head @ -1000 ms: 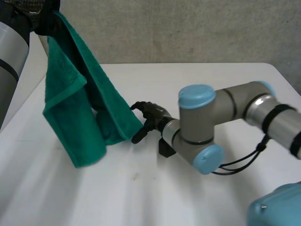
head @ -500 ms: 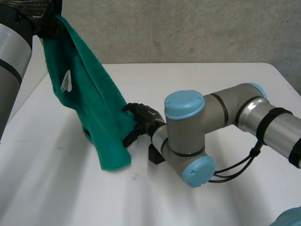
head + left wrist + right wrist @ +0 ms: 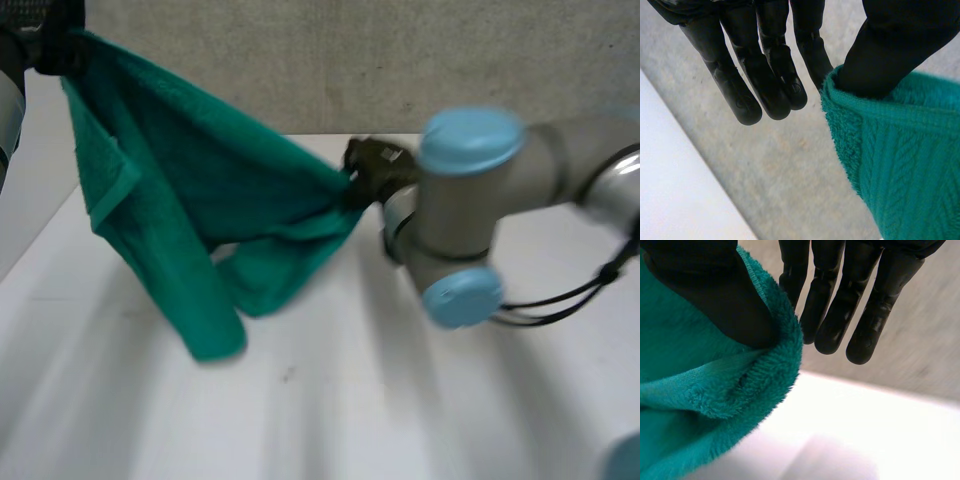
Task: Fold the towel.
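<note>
Above table (image 3: pixel 300 420), green towel (image 3: pixel 200 190) hangs between my hands: left hand (image 3: pixel 765 75) pinches one corner, right hand (image 3: pixel 840 305) pinches opposite end. Soft, limp, light; I'd grip hemmed corners.

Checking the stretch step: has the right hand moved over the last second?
Yes. The right hand, pinching the towel, has risen from mid-table to level with the far table edge in the head view.
</note>
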{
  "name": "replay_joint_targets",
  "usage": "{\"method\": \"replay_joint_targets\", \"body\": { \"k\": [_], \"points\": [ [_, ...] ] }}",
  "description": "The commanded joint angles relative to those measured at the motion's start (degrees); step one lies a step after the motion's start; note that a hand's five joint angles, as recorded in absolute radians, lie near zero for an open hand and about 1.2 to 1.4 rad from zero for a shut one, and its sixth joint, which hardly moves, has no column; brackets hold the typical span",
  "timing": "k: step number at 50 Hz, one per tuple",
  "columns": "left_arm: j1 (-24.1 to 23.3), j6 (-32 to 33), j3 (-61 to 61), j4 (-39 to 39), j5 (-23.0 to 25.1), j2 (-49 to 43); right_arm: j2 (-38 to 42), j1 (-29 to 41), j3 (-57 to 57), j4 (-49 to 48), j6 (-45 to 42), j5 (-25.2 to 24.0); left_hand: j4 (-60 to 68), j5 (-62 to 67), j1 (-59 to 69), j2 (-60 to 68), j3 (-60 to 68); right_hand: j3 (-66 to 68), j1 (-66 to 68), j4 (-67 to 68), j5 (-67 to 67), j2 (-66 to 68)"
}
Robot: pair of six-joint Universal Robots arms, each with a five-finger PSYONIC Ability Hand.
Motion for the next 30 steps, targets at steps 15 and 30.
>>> {"method": "replay_joint_targets", "body": {
  "k": [15,30],
  "points": [
    [1.73,0.10,-16.36,-0.45,8.25,-12.60,-22.12,-5.10,14.72,31.05,-52.05,-5.44,11.51,15.26,14.42,11.42,11.71,12.68,25.21,11.94,14.11,12.97],
    [0.06,0.11,4.62,0.78,6.85,-31.51,-6.47,-10.46,7.36,22.63,-56.98,-4.91,11.51,15.26,14.42,11.42,11.71,12.68,25.21,11.94,14.11,12.97]
  ]
}}
